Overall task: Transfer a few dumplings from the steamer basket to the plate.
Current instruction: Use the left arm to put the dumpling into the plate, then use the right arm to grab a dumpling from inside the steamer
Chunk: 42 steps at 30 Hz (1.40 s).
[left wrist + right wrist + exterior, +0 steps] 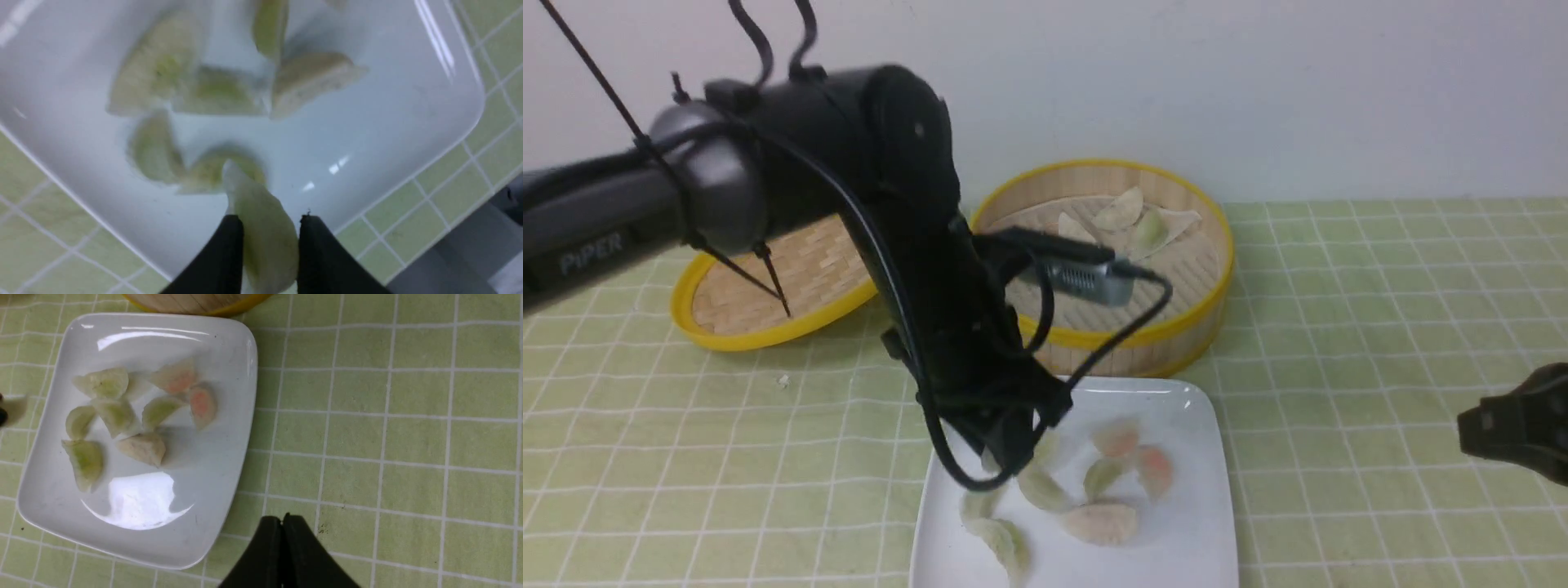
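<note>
1. The left arm's fingers (231, 249) are pinching a green-tinted dumpling (261, 228) by its two sides. They are parted only as far as its thickness allows and are holding it over the white square plate (1205, 425).
2. In the front view that arm is reaching down over the plate's left rear part, and its bulk is covering most of the grip (the wrist view is the one showing it plainly).
3. Several other dumplings (143, 447) are lying on the plate in a loose cluster, most of them green-tinted and two orange-pink. The held one seems to be hanging clear of the plate's surface, though blur is making that hard to judge.
4. The steamer basket (1221, 269) is sitting on the green checked worktop (1380, 310) just behind the plate, with more dumplings (1131, 216) lying toward its back on the liner.
5. A woven yellow-rimmed lid (768, 294) is lying beside the basket on its left.
6. The right arm's fingers (269, 543) are pressing together with nothing between them, hovering over bare cloth to the right of the plate.
</note>
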Each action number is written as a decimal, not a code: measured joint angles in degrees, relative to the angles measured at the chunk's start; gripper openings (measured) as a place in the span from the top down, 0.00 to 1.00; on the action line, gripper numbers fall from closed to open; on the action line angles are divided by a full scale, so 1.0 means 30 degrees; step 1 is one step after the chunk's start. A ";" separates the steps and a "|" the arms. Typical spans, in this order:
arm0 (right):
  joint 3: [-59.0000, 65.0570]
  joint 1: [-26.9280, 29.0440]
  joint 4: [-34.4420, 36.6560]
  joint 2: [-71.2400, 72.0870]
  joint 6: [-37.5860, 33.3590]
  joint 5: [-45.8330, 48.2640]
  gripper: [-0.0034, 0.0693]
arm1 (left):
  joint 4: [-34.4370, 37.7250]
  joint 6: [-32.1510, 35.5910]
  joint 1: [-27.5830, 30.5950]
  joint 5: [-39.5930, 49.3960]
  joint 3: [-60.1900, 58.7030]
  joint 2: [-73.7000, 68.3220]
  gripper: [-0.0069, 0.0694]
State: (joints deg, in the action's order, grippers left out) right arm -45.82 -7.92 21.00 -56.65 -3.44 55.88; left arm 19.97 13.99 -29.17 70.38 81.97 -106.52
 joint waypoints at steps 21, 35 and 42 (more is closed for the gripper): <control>0.0000 0.0000 0.0020 0.0000 -0.0838 -0.0908 0.97 | 0.0230 0.0036 -0.0248 -0.1174 -0.0108 -0.2288 0.34; -0.8291 0.0000 0.1582 -0.6476 -0.2536 -0.1815 0.97 | -0.0773 -0.0632 0.0031 -0.0407 0.3452 -0.0203 0.77; -1.4691 -0.0693 0.1961 -1.3924 -0.3232 -0.0500 0.95 | -0.0796 -0.1484 0.0031 -0.0041 0.3452 0.3477 0.92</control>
State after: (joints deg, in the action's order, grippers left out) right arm -89.89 -10.00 26.88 -98.42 -13.14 54.38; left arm 17.58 9.53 -29.08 70.26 92.32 -96.08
